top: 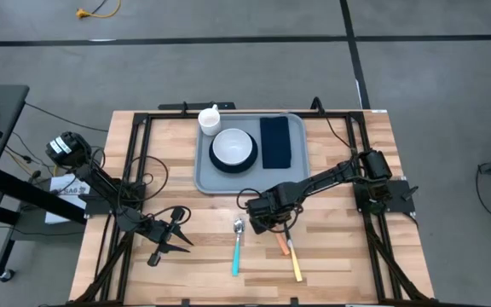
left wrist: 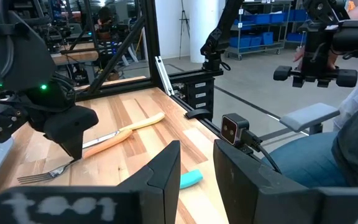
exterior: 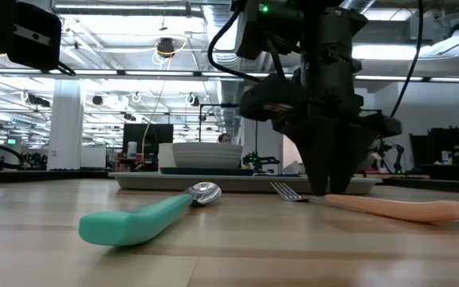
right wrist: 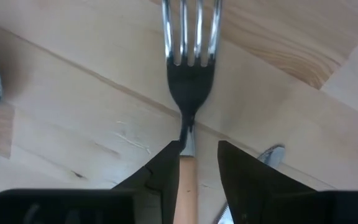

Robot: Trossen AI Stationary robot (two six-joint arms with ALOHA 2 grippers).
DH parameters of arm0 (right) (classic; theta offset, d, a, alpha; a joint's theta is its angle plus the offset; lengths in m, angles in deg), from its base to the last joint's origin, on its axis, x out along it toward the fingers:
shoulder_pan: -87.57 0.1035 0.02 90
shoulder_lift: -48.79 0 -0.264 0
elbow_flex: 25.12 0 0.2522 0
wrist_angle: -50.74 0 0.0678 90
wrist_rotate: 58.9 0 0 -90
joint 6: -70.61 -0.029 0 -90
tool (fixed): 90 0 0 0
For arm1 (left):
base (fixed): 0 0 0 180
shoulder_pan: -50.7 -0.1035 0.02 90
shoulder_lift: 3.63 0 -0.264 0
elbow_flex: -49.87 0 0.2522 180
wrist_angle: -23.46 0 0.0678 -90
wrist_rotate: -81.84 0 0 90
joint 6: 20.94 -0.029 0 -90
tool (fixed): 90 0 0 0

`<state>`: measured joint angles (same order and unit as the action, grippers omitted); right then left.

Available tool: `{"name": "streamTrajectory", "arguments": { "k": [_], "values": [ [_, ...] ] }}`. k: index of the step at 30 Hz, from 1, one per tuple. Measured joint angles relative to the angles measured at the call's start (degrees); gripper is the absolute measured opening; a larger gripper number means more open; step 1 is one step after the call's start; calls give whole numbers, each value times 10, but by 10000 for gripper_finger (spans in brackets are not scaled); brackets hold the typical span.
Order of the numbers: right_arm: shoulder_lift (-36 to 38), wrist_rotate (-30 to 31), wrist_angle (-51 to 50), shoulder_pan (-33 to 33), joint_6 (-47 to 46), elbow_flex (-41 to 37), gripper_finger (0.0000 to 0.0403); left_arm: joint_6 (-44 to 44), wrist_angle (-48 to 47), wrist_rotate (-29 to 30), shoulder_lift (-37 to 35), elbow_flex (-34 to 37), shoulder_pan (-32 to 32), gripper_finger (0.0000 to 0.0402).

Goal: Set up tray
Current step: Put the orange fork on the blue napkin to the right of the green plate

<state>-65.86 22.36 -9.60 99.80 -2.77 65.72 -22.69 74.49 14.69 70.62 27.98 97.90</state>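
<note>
1. Tray (top: 205,175) lies flat on the tabletop (top: 348,247) toward its far edge, about centred between the side rails; it carries a white bowl (top: 232,147), a dark folded napkin (top: 275,141) beside the bowl, and a white cup (top: 209,120) at its far left corner.
2. Right arm reaches in from the right side frame, stretched low and slantwise across the tabletop, ending just off the tray's near edge.
3. Right gripper (top: 277,223) points down over the orange-handled fork (right wrist: 190,93); in the right wrist view its fingers (right wrist: 164,168) stand narrowly apart on either side of the fork's neck, where metal meets handle. The fork lies flat on the wood, and I cannot tell whether the fingers actually press on it.
4. Left arm waits off the tray's near left corner, low by the left rail. Left gripper (top: 172,240) holds nothing, its fingers set a modest gap apart.
5. Nearer than the tray lie a teal-handled spoon (top: 237,247), the fork, and a yellow-handled piece (top: 296,266) just beside the fork.
6. Bare wood stays open between the tray's near rim and the cutlery, and more to the tray's right; black frame rails border both sides.
</note>
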Motion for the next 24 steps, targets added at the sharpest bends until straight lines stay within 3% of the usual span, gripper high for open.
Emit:
{"name": "streamTrajectory", "arguments": {
  "k": [8,24],
  "values": [
    [0,-2,38,0,19,0,103,0,0,0,0,0,0,87],
    [0,4,20,0,19,-5,103,0,0,0,0,0,0,87]
  ]
}}
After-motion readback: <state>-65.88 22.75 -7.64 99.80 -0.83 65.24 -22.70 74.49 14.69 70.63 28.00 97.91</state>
